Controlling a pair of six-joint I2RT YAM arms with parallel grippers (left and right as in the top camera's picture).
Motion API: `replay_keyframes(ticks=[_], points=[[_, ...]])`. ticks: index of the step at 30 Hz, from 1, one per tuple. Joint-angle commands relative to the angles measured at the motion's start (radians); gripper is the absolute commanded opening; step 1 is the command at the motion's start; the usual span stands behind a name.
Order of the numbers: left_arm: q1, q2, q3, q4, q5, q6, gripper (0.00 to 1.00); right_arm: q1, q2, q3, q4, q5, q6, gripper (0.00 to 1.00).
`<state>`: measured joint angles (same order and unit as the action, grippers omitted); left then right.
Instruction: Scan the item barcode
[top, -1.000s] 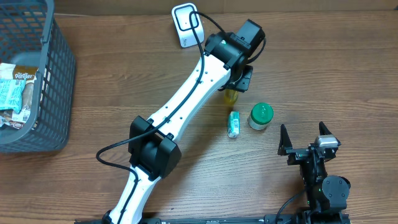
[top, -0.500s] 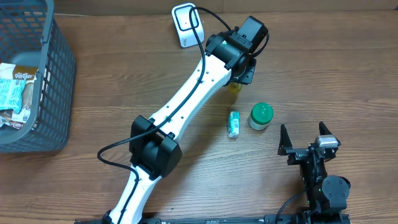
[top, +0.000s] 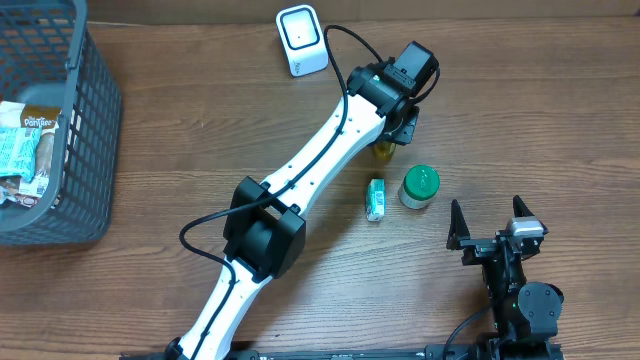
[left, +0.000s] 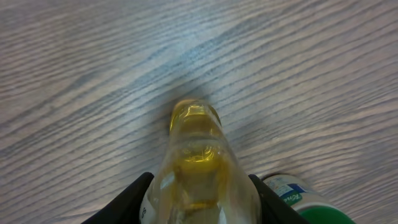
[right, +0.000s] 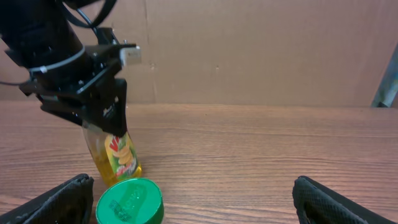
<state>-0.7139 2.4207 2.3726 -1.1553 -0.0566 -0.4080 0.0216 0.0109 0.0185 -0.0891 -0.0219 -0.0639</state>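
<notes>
Step in hand: bottle (right: 117, 155) grasped and being lowered.
Left gripper (left: 200, 200): fingers pinched the bottle from both sides, high on its body.
Right gripper (top: 492, 222): jaws spread wide, empty, parked near the front of the table (top: 200, 110).
Bottle position: upright under the left gripper, just behind the green-lidded jar (top: 420, 186) and the small carton (top: 376, 199); whether it was clear of the table could not be told.
Scanner (top: 300, 38): white, at the back of the table, well apart from the bottle.
Left to do: set the bottle down on the table by the jar and let go.
Bottle appearance: clear plastic, yellow liquid, red-and-green label; no barcode visible.
</notes>
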Motion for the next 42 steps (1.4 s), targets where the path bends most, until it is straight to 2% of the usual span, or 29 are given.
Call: replay_keyframes(ticks=[1,2,7,10,13,17,28,32,36,39,42], points=[[-0.010,0.027,0.003,0.000,0.024,0.061,0.45,0.005,-0.006,-0.011,0.007,-0.003,-0.003,1.00],[-0.011,0.029,0.003,0.000,0.029,0.072,0.46,0.005,-0.006,-0.011,0.007,-0.003,-0.003,1.00],[-0.014,0.029,0.003,0.005,0.027,0.080,0.61,0.005,-0.006,-0.011,0.007,-0.003,-0.003,1.00],[-0.014,0.029,0.003,0.005,0.028,0.080,0.80,0.005,-0.006,-0.011,0.007,-0.003,-0.003,1.00],[-0.013,0.017,0.007,0.003,0.031,0.084,0.90,0.005,-0.006,-0.011,0.007,-0.003,-0.003,1.00],[-0.012,-0.015,0.038,0.004,0.031,0.098,0.99,0.005,-0.006,-0.011,0.007,-0.003,-0.003,1.00],[0.045,-0.116,0.361,-0.081,-0.026,0.162,1.00,0.005,-0.006,-0.011,0.007,-0.003,-0.003,1.00],[0.105,-0.179,0.466,-0.134,-0.120,0.216,1.00,0.005,-0.006,-0.011,0.007,-0.003,-0.003,1.00],[0.196,-0.273,0.509,-0.167,-0.296,0.329,1.00,0.005,-0.006,-0.011,0.007,-0.003,-0.003,1.00],[0.293,-0.346,0.509,-0.177,-0.431,0.375,1.00,0.005,-0.006,-0.011,0.007,-0.003,-0.003,1.00],[0.420,-0.404,0.509,-0.192,-0.472,0.376,1.00,0.005,-0.006,-0.011,0.007,-0.003,-0.003,1.00]])
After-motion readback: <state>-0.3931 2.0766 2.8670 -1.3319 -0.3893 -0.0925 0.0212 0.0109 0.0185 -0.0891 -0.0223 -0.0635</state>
